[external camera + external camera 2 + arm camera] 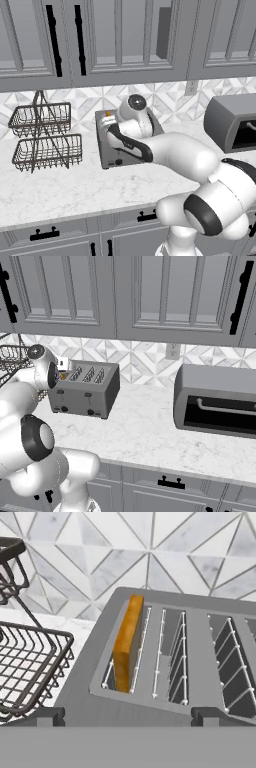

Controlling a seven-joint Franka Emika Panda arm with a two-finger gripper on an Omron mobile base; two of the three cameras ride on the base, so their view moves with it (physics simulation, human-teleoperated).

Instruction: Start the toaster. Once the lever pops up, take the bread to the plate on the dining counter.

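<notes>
While the tan-golden bread slice (127, 643) stands edge-up in the boxy grey metal toaster (165, 662), centre frame, it looks light, crumbly — pinch its faces gently. The hand (127, 716) hovers spread, empty.

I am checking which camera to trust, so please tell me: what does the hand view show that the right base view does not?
Hand view alone: the bread seen edge-on, standing in the toaster's end slot, and the gripper open over the toaster's near edge. Right base view alone: the toaster's front with its levers and knobs, and the larger dark-grey appliance on the worktop. Both share: the toaster, the wire basket and the tiled backsplash.
</notes>
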